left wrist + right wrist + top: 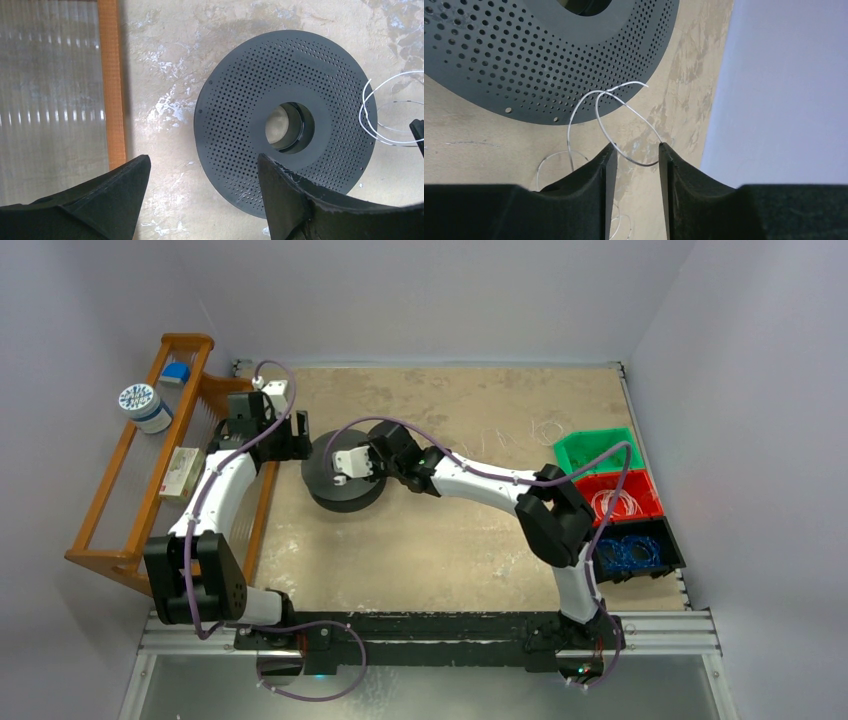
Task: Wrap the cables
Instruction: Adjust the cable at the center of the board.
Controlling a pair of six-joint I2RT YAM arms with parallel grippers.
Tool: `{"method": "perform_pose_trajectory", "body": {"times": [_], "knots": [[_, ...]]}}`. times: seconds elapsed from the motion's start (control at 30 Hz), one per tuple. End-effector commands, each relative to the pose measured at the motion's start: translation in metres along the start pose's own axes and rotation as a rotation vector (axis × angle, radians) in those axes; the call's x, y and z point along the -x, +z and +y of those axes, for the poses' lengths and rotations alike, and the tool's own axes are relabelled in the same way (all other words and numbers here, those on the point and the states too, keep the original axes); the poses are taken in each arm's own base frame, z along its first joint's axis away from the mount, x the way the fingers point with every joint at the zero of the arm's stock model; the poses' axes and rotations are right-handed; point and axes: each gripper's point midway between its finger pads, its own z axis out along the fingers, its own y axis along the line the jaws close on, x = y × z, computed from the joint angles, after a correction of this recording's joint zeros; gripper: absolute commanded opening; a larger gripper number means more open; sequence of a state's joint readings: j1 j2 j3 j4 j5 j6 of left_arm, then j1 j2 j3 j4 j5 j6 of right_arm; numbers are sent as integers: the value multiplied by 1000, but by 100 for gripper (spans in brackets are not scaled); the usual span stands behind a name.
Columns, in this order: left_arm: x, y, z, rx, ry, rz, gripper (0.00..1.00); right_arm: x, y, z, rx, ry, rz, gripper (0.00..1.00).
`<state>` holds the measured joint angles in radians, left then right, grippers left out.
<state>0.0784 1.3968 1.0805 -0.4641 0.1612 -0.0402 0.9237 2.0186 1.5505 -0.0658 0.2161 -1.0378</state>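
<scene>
Black fingers [589, 195] of R claw [636, 150] fill the foreground of the R wrist view. The jaws are set narrow with a gap between the tips and nothing pinched. One loop of the cable [624, 85], a thin whitish wire, crosses that gap. Its upper turns overlap the rim of the perforated dark disc [524, 60] (contact not clear), and more curls lie on the counter [484, 145]. L claw [204, 157] hovers over the disc's other side, jaws wide and empty, near the wooden rack [111, 75].

Step in hand (est.): pick-up of the loose loop at the disc's edge, prior to winding.

Next move calls for: R jaws shutting squarely on the loop w/o the springy wire slipping out sideways, then leading it round the disc, w/ L claw prob. steadying. The red bin [610, 476], well apart, holds more whitish coils.
</scene>
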Motion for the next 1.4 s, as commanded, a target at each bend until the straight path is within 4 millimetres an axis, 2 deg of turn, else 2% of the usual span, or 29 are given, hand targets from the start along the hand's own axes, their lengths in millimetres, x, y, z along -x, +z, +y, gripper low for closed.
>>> {"method": "perform_pose_trajectory", "body": {"times": [0.0, 0.17, 0.3, 0.4, 0.5, 0.6, 0.77, 0.93, 1.03, 1.2, 1.37], "knots": [[3, 3, 0, -20, 10, -21, 77, 17, -5, -27, -69, 3, -53, 36], [3, 3, -3, -36, 19, -21, 77, 21, -3, -22, -44, -1, -79, 23], [7, 0, -5, -47, 35, -32, 78, 25, -6, -18, -25, 25, -99, 0], [7, -4, -7, -68, 87, -46, 78, 31, -15, -16, 8, 100, -141, 0], [6, -7, -12, -97, 111, -85, 78, 30, -33, -27, -20, 190, -168, 0], [13, -13, -15, -95, 127, -217, 78, 29, -59, -44, -63, 290, -219, 0], [11, -15, -11, -58, 141, -414, 80, 10, -97, -71, -114, 439, -280, 0], [-7, 2, -6, -44, 135, -475, 83, -16, -134, -104, -178, 541, -325, 0], [-13, 5, -6, -45, 91, -539, 86, -27, -148, -105, -199, 562, -319, 0], [-19, 13, 7, 18, 65, -630, 91, -28, -158, -95, -197, 587, -347, 0], [-28, 39, 27, 104, 39, -622, 94, -33, -162, -94, -204, 597, -358, 0]]}}
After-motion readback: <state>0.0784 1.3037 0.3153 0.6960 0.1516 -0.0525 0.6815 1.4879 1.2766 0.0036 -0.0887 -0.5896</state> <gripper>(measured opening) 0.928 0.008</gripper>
